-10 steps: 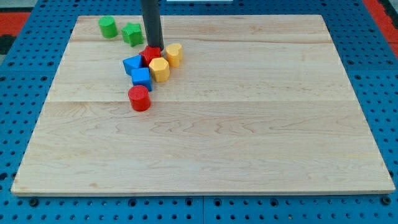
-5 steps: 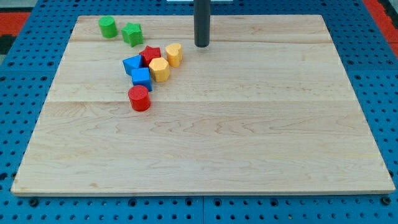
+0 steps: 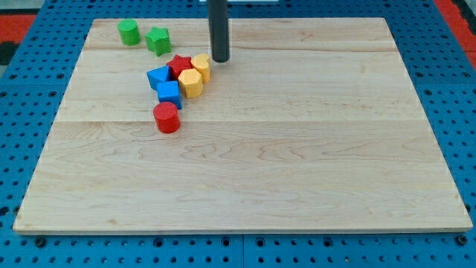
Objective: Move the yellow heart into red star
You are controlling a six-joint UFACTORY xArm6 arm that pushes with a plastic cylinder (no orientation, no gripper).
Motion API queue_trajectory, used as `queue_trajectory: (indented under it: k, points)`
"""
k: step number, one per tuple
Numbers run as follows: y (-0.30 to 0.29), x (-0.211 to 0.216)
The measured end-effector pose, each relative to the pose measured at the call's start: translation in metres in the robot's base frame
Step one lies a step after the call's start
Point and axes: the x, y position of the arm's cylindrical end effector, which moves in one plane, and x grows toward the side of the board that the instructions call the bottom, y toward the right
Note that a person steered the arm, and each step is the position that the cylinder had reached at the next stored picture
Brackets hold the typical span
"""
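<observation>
The red star point(image 3: 179, 65) sits in a tight cluster at the board's upper left. The yellow heart point(image 3: 201, 65) lies against the star's right side. A yellow hexagon point(image 3: 190, 83) sits just below the two of them and touches them. My tip point(image 3: 220, 59) is just right of the yellow heart, close to it or touching it.
A blue block point(image 3: 158, 77) and a blue cube point(image 3: 169, 94) sit left of and below the star. A red cylinder point(image 3: 166, 117) lies below them. A green cylinder point(image 3: 129, 32) and a green star point(image 3: 158, 40) lie near the wooden board's point(image 3: 297, 149) top left.
My tip went from behind the red star out to the right, then came back left. The yellow heart has slid left against the red star.
</observation>
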Motion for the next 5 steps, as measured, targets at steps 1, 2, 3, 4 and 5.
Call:
queue_trajectory:
  k: [1,2,3,4,5]
  points:
    - [0.048,0.013]
    - [0.058,0.078]
    - [0.031,0.113]
    - [0.024,0.141]
    - [0.007,0.181]
